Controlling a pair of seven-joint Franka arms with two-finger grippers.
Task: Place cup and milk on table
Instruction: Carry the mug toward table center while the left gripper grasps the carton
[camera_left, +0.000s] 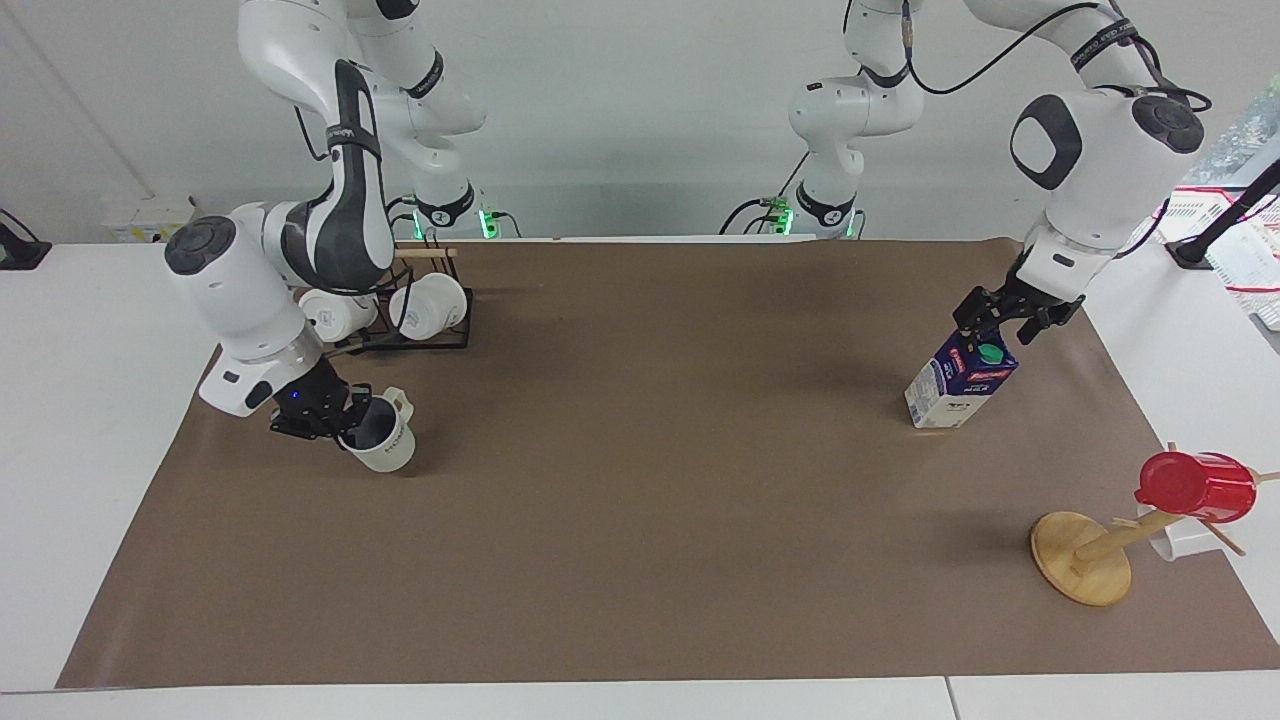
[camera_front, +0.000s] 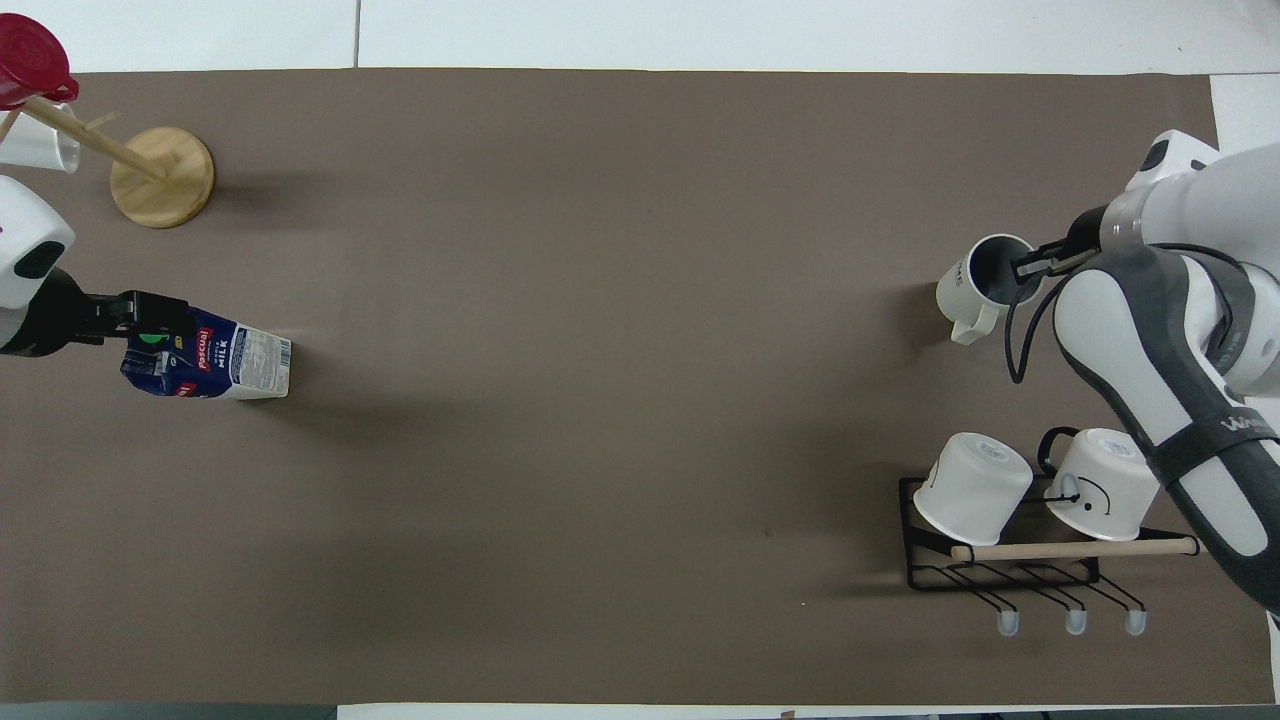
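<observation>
**Listener:** Facing view first, please. What is each gripper doing?

**Operator:** I have the right gripper (camera_left: 335, 428) clenched on the rim of the cup (camera_left: 381, 443), one finger inside. The cup tilts, handle toward the rack (camera_left: 415, 335), and I cannot tell whether its base touches the brown sheet (camera_left: 640, 480).

**Listener:** And the left?

**Operator:** My left gripper (camera_left: 1003, 322) sits at the top of the milk (camera_left: 958, 378), fingers either side of the ridge by the green cap. They are not pressing it. The carton stands on the sheet at the left arm's end of the table (camera_left: 90, 400).

**Listener:** Anything else nearby?

**Operator:** Two white mugs (camera_front: 972, 488) sit on the rack. A wooden stand (camera_left: 1085, 555) holding a red cup (camera_left: 1195, 487) is farther from the robots than the milk.
</observation>
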